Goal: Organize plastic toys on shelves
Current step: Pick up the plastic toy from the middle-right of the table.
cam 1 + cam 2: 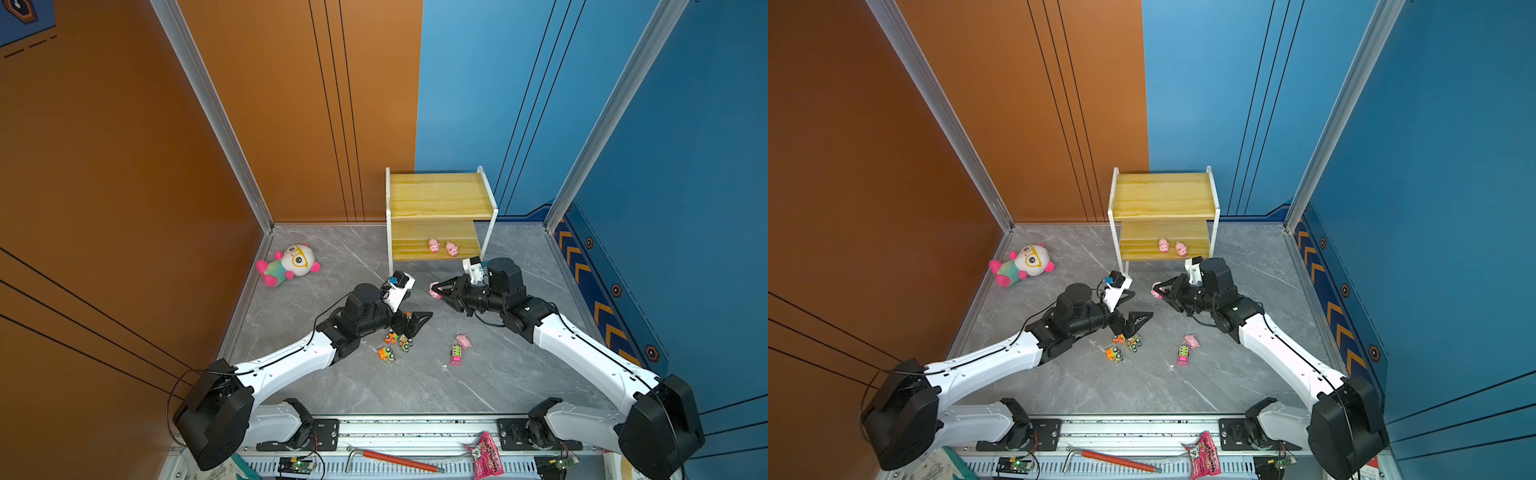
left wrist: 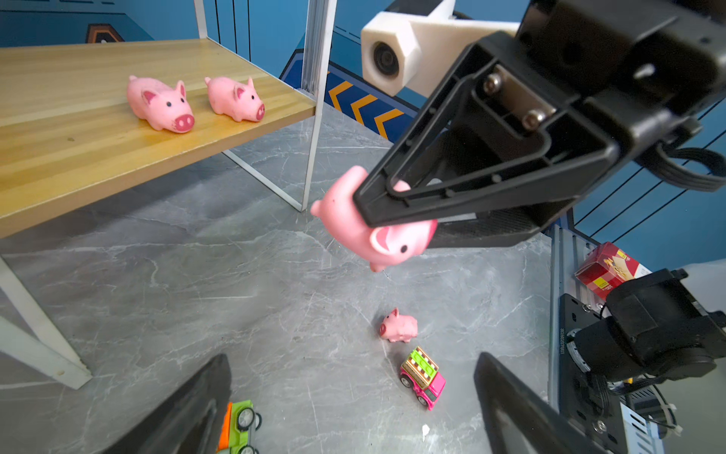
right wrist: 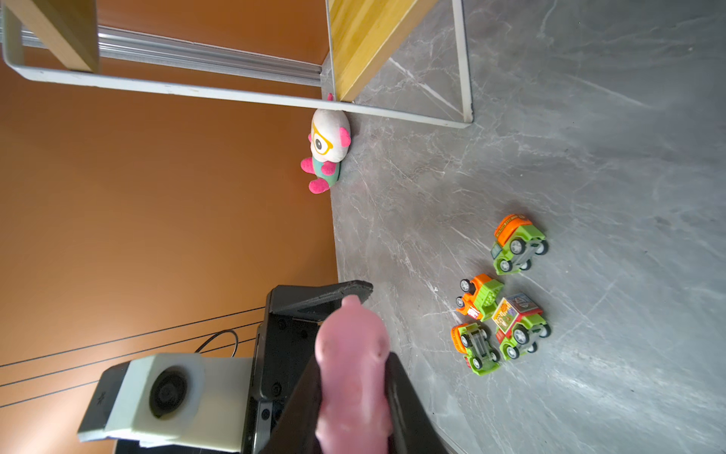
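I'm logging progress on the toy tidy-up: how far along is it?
Done: two pigs stand on the rack's lower board. In hand: the right gripper is shut on a third pig, off the table. To do: a fourth pig, a pink truck and four green-and-orange trucks lie on the table, the open left gripper near those four.
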`<state>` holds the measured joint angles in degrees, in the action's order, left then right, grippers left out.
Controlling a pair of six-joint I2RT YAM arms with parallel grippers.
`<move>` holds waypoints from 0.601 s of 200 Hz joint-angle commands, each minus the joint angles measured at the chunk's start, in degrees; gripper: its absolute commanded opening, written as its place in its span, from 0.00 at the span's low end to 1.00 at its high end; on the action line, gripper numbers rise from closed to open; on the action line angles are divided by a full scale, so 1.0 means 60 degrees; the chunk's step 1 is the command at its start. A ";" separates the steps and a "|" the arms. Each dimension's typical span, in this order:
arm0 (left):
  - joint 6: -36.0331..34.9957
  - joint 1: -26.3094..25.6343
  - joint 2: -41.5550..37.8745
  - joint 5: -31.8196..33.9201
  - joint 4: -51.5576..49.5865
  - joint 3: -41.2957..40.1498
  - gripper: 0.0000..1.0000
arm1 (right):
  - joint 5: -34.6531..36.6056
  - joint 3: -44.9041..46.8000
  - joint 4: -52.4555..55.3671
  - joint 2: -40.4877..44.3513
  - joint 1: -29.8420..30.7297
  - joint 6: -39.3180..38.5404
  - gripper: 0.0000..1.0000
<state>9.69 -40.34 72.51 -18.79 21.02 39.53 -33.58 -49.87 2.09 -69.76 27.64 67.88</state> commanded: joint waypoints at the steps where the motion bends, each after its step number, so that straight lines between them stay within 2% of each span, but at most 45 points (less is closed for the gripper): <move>1: 0.0061 0.0200 0.0043 -0.0646 0.0850 0.0334 0.96 | -0.0374 -0.0068 -0.0437 0.0244 -0.0080 0.0256 0.26; 48: 0.0314 0.0307 0.0290 -0.1395 0.1097 0.0630 0.92 | -0.0457 -0.0068 -0.0618 0.0212 -0.0080 0.0365 0.27; 110: 0.0391 0.0476 0.0915 -0.1784 0.1689 0.0971 0.88 | -0.0706 -0.0068 -0.1106 0.0173 -0.0080 0.0706 0.28; 113: 0.0400 0.0481 0.0933 -0.1801 0.1728 0.1007 0.83 | -0.0715 -0.0081 -0.1122 0.0179 -0.0078 0.0724 0.28; 120: 0.0399 0.0526 0.0973 -0.1845 0.1756 0.1038 0.82 | -0.0756 -0.0096 -0.1153 0.0175 -0.0080 0.0729 0.28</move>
<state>11.68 -38.11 77.52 -27.14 29.02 43.70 -36.29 -49.87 -2.31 -69.36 27.40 71.02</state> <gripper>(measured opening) 0.856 0.278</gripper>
